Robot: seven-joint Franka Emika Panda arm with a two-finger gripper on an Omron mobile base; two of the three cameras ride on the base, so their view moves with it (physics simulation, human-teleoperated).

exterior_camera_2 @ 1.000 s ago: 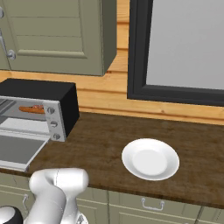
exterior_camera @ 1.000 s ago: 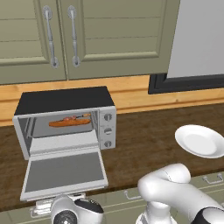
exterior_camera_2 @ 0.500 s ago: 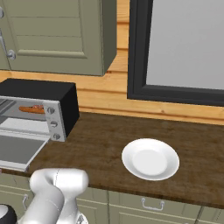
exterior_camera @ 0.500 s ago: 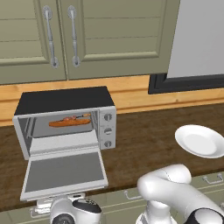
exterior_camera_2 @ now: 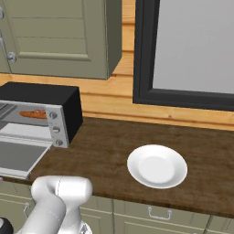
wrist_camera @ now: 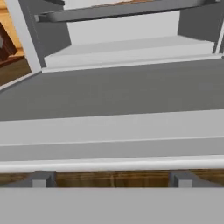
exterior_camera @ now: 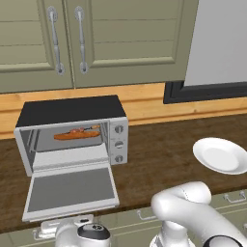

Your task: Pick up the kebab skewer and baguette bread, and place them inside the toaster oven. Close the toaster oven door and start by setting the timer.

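- Left base view: oven (exterior_camera: 72, 132) sits at the left end of the counter (exterior_camera: 164, 159), against the back wall, under the cabinets (exterior_camera: 96, 41).
- Door (exterior_camera: 71, 190) is dropped fully open, lying flat and reaching out to the counter's front edge.
- Baguette (exterior_camera: 75, 136) lies lengthwise on the rack inside the oven; skewer (exterior_camera: 84, 130) sits just behind it, touching or nearly so, can't tell which.
- Three knobs (exterior_camera: 118, 143) stacked on the oven's right panel.
- White plate (exterior_camera: 221, 155) on the counter's right side, well apart from the oven, nothing on it.
- Right base view: same layout; oven (exterior_camera_2: 39, 114) at the far left, baguette (exterior_camera_2: 32, 114) visible through the opening, door (exterior_camera_2: 18, 157) flat, plate (exterior_camera_2: 156, 167) near the counter's front edge below the dark-framed window (exterior_camera_2: 192, 50).
- Hand view: camera looks low over the door's (wrist_camera: 113, 127) inner face toward the oven cavity; handle bar (wrist_camera: 113, 165) runs across the near edge, wood counter (wrist_camera: 109, 179) showing beneath it.
- Gripper (wrist_camera: 111, 179): jaws spread to full width, nothing between them, fingertips (wrist_camera: 41, 179) just under the handle.
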